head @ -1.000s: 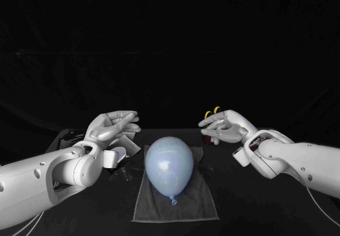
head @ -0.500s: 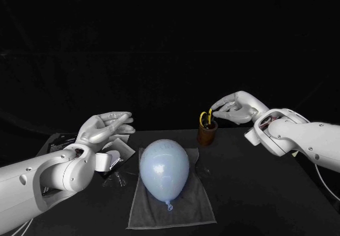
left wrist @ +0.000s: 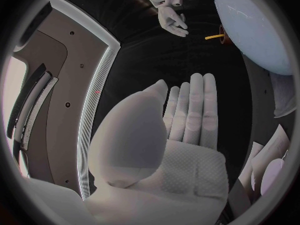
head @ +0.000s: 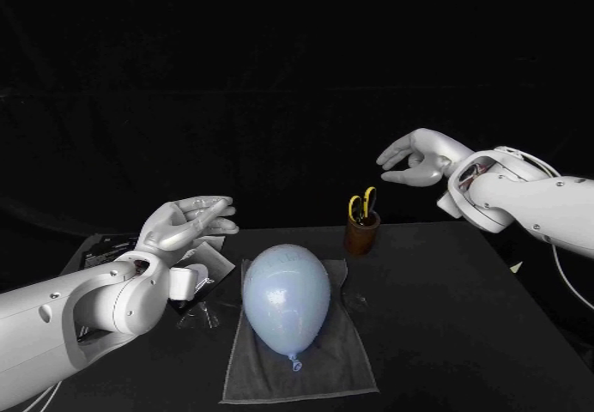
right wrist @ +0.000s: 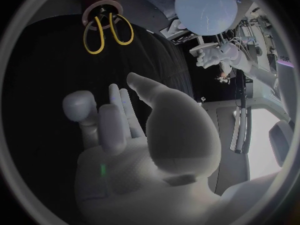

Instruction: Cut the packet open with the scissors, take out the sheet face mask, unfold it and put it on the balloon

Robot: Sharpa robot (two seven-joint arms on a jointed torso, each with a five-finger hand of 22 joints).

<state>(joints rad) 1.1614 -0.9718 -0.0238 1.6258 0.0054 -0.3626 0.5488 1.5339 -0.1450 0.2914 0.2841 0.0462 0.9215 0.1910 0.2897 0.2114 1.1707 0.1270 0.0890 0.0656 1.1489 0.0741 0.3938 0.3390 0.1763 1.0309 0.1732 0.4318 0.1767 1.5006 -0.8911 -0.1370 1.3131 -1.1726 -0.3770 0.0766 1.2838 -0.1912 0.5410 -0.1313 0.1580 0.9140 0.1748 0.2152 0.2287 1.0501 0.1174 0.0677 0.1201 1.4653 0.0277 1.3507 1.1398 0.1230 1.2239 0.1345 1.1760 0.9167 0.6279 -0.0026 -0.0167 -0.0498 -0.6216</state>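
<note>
Since the picture of half a second ago, the right hand has gone toward the right edge of the table. Before, its fingertips were at the yellow handles of the scissors. Now it hangs in the air, well apart from them and higher than the cup. Its fingers are loosely bent and spread, the thumb stands apart from them, and nothing is in the hand.

The scissors have stayed in the brown cup, blades down, with the two yellow rings above its rim. The cup stands upright near the far edge of the table, a little to the right of the middle.

The left hand is almost where it was, raised over the left part of the table. In the left wrist view its fingers are straight and lie side by side, the palm is flat, and it holds nothing.

The pale blue balloon lies on a grey cloth in the middle of the table, with its knot pointing to the near edge. The cloth reaches close to that edge, and its far right corner is near the cup.

Beside the left wrist, toward the balloon, lie some pale, shiny flat things. I cannot tell if one of them is the packet.
</note>
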